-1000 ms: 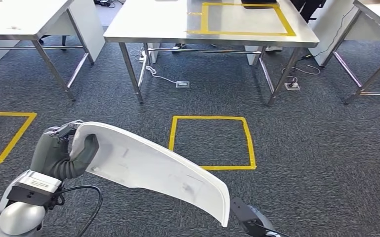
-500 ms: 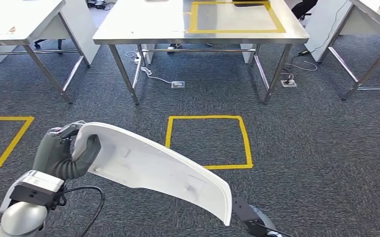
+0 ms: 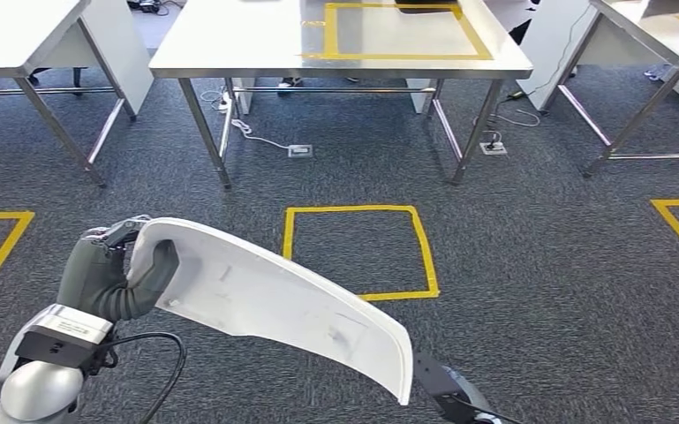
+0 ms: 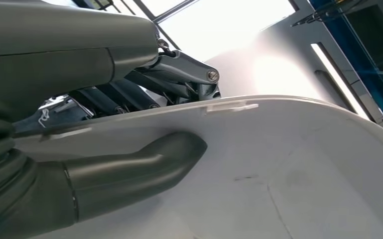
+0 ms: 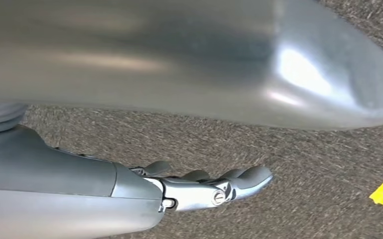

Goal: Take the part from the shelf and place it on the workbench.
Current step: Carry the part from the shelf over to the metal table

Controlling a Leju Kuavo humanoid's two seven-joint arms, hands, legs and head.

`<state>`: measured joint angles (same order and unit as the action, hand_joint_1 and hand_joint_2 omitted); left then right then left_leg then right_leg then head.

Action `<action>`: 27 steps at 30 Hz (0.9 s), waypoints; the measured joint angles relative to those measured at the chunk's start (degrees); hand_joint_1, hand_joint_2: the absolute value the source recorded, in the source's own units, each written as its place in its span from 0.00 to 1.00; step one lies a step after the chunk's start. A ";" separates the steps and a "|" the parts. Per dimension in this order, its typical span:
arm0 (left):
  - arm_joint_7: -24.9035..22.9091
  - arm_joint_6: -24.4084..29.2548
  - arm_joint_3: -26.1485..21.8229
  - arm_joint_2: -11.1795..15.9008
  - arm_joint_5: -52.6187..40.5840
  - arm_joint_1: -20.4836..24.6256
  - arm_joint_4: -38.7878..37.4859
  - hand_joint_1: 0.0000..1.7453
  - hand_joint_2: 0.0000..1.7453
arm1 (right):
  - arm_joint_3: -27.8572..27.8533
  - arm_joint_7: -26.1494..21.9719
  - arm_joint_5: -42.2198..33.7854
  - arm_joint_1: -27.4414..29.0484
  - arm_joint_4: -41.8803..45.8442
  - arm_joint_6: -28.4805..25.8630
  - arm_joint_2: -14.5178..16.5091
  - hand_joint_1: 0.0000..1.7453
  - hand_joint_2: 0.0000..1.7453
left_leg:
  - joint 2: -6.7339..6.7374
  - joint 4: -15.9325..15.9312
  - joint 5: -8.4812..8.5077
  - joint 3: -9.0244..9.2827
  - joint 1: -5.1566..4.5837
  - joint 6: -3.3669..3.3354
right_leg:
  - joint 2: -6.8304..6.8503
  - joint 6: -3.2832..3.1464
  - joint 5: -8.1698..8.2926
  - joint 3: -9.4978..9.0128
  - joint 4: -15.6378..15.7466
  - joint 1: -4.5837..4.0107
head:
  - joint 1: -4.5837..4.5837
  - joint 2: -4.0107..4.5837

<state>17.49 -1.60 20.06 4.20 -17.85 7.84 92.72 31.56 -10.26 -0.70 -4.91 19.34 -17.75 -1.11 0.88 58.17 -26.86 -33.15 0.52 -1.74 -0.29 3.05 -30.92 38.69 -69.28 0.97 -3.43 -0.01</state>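
- The left hand (image 3: 110, 274) is seen closed on one end of the white curved panel (image 3: 282, 305), thumb pressed on the inner face and fingers hooked over the rim; the same grip is confirmed in the left wrist view, where the thumb (image 4: 129, 174) lies flat on the panel (image 4: 279, 169).
- The panel is carried in the air above the carpet, not yet on any surface; its free end hangs low towards the robot's right side.
- Compared with the pictures from a second ago, the whole scene has slid leftward in the head view, while hand and panel have kept their place. This is judged to be a turn or step of the robot, not a movement of the furniture.
- The steel workbench (image 3: 230, 53) with the yellow taped rectangle (image 3: 397, 31) near its far right corner is now more nearly straight ahead, beyond the taped square on the floor (image 3: 358, 252).
- The right hand (image 5: 214, 186) is seen hanging over the carpet, fingers loosely extended, nothing held.
- Judgement: the carry is under way; the approach to the workbench remains to be completed before setting down.
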 joint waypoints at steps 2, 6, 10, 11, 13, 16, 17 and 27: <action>0.00 0.00 0.00 0.01 0.01 0.01 0.05 1.00 1.00 | -0.01 -0.06 -0.01 -0.10 -0.02 -0.21 -0.02 0.00 0.00 | 0.21 0.23 -0.20 0.02 -0.16 0.40 | 0.84 -0.54 3.07 -3.86 7.95 -0.17 | 0.00 -0.01; 0.00 0.00 0.03 0.02 0.01 0.02 0.17 1.00 1.00 | -0.02 -0.16 -0.08 -0.04 -0.05 -0.54 -0.03 0.00 0.00 | 0.46 0.17 -0.27 0.03 -0.32 1.80 | 0.89 -1.97 3.91 -5.16 11.20 -0.50 | 0.00 0.00; 0.02 0.00 0.04 0.13 0.01 0.04 0.31 1.00 1.00 | -0.02 -0.15 -0.07 -0.14 -0.06 -0.56 0.00 0.00 0.00 | -0.29 7.51 -4.73 -3.14 -0.06 3.04 | 0.53 -3.00 4.30 -5.43 11.69 -0.12 | -0.04 0.01; 0.02 0.00 0.04 0.15 0.01 0.01 0.26 1.00 1.00 | -0.02 -0.13 -0.07 -0.15 -0.06 -0.55 0.02 0.00 0.00 | -0.40 11.55 -6.57 -5.04 -0.03 3.22 | 0.45 -3.07 4.29 -5.41 11.68 -0.12 | -0.04 0.00; 0.01 0.00 0.04 0.21 0.01 -0.04 0.18 1.00 1.00 | -0.02 -0.11 -0.08 -0.12 -0.06 -0.52 0.04 0.00 0.00 | -0.45 16.46 -7.79 -7.45 0.05 3.40 | 0.25 -3.08 4.27 -5.41 11.66 -0.10 | -0.04 -0.01; 0.01 0.00 0.03 0.27 0.02 0.05 0.21 1.00 1.00 | -0.02 -0.16 -0.02 -0.13 -0.06 -0.44 0.07 0.00 0.00 | -0.56 8.53 -2.82 -3.65 0.30 3.38 | -0.14 -2.74 4.09 -5.61 11.45 0.03 | -0.04 -0.01; 0.01 0.00 0.04 0.26 0.02 0.10 0.24 1.00 1.00 | -0.02 -0.17 -0.01 -0.16 -0.06 -0.42 0.08 0.00 0.00 | -0.73 4.79 -1.46 -1.86 0.33 3.21 | -0.28 -2.44 3.95 -5.58 11.23 -0.04 | -0.04 -0.01; 0.02 0.02 -0.02 0.17 0.03 0.17 0.33 1.00 1.00 | 0.00 -0.17 0.00 -0.16 -0.08 -0.40 0.04 0.00 0.00 | -1.14 0.65 -0.41 -0.17 0.09 1.20 | -0.57 -1.68 4.37 -5.64 11.87 -0.33 | 0.07 0.01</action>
<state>17.51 -1.57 20.04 4.37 -17.81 8.00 93.05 31.56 -10.43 -0.70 -5.07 19.26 -18.15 -1.07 -0.26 58.82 -27.27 -33.32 0.61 -0.54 -0.86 1.37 -26.55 33.06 -57.41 0.64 -3.37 0.00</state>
